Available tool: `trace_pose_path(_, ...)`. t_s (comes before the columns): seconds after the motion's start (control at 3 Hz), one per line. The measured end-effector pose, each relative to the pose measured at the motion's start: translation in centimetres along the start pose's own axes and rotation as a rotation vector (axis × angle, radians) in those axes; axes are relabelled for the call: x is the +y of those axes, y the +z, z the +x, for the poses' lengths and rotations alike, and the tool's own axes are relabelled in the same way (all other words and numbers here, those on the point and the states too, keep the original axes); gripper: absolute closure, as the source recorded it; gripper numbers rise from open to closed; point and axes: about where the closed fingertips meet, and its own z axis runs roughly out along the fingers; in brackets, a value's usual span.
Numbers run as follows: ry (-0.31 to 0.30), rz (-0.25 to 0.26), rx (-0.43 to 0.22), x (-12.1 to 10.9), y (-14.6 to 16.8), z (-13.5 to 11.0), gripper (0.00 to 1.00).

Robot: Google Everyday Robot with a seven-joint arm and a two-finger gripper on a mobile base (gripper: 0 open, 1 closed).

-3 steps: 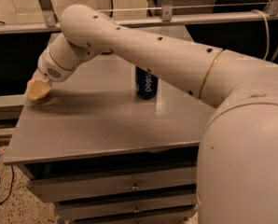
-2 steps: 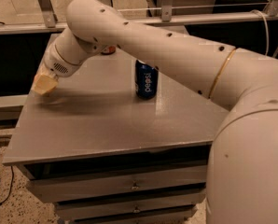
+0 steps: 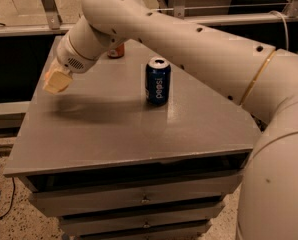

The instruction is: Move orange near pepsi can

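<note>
Noted: the gripper [image 3: 56,80] is held over the left part of the table [image 3: 89,134]; it is closed, but whether it is loaded cannot be told. The pepsi can [image 3: 157,81] stands upright mid-table, well apart, to the view's right of it. The orange is not placed with certainty. An orange-coloured thing [image 3: 116,51] is half hidden behind the arm [image 3: 189,39], beyond the can.

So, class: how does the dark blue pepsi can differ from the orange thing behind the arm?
The dark blue pepsi can stands fully visible; the orange thing is half hidden by the white arm. The can sits nearer, the orange thing farther back. Both rest on the grey table. The gripper hovers at its left.
</note>
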Motion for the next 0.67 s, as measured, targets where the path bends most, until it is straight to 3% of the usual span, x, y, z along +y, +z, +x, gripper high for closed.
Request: trace_pose_path(0.67,-0.011,-0.054,0.076,1.7,-3.3,2.2,1.00)
